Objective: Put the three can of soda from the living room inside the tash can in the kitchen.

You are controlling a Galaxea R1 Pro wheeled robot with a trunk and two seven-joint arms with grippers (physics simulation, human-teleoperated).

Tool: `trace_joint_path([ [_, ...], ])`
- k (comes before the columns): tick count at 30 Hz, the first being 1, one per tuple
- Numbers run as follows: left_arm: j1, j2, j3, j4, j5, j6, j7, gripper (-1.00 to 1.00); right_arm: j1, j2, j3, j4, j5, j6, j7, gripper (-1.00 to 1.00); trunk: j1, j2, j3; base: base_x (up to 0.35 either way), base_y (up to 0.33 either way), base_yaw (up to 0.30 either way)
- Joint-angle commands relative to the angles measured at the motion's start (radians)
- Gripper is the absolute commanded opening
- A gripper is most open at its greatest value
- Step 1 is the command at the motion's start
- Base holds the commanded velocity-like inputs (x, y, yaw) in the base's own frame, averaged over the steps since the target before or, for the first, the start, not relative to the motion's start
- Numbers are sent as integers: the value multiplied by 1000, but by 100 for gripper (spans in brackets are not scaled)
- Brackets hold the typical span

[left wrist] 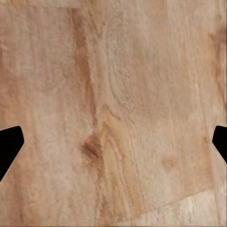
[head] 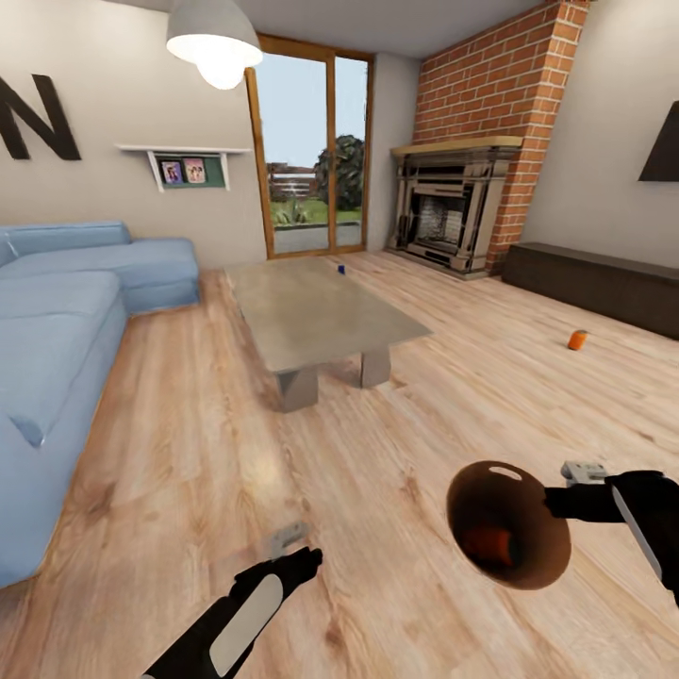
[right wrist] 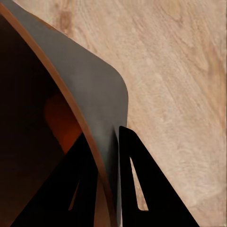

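Head view: the right gripper carries the round wood-lined trash can by its rim, an orange soda can inside. A second orange can lies on the plank floor; a dark-blue can stands on the floor just beyond the grey coffee table. These look light, rigid and prone to roll: grasp mid-body.

Left wrist view: the left gripper's fingertips spread wide, empty, over floor.

Right wrist view: the fingers pinch the can's wall.

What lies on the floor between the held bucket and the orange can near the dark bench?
Bare plank floor, in the head view: nothing lies between the brown-lined round bucket in the right end effector and the small orange can.
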Motion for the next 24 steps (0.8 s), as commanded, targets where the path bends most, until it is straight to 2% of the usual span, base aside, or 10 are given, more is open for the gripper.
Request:
trace_joint_path([
  [1, 0, 0, 0, 1, 0, 0, -2, 100, 5, -3, -11, -10, -18, 3, 4, -100, 0, 0, 0, 279, -232, -186],
  [2, 0, 0, 0, 2, 0, 0, -3, 100, 6, -6, -19, -13, -19, 3, 4, -100, 0, 0, 0, 282, -229, -149],
  [5, 0, 0, 0, 3, 2, 0, -9, 100, 11, -28, -88, -26, -20, 1, 44, -100, 0, 0, 0, 291, -215, -68],
  [8, 0, 2, 1, -2, 8, 1, -31, 100, 14, -59, -175, -36, -13, -10, 191, -100, 0, 0, 0, 299, -201, -21],
  [10, 0, 3, 1, -6, 9, 1, -41, 100, 15, -79, -196, -38, -11, -12, 231, -100, 0, 0, 0, 304, -191, -7],
  [12, 0, 3, 1, -8, 11, 1, -46, 100, 16, -92, -213, -40, -11, -14, 253, -100, 0, 0, 0, 309, -179, -4],
  [15, 0, 1, 0, -11, 11, 1, -51, 100, 16, -101, -282, -41, -10, -12, 269, -100, 0, 0, 0, 316, -166, -1],
  [17, 0, 1, 0, -12, 10, 1, -51, 100, 16, -103, -300, -62, -3, -2, 266, -100, 0, 0, 0, 306, -193, 0],
  [21, 0, 0, 0, -12, 7, 1, -51, 100, 17, -104, -308, -113, 15, 66, 264, -100, 0, 0, 0, 279, -232, 0],
  [24, 0, -1, 0, -12, 5, 1, -51, 100, 21, -105, -309, -124, 39, 66, 266, -100, 0, 0, 0, 266, -246, -5],
])
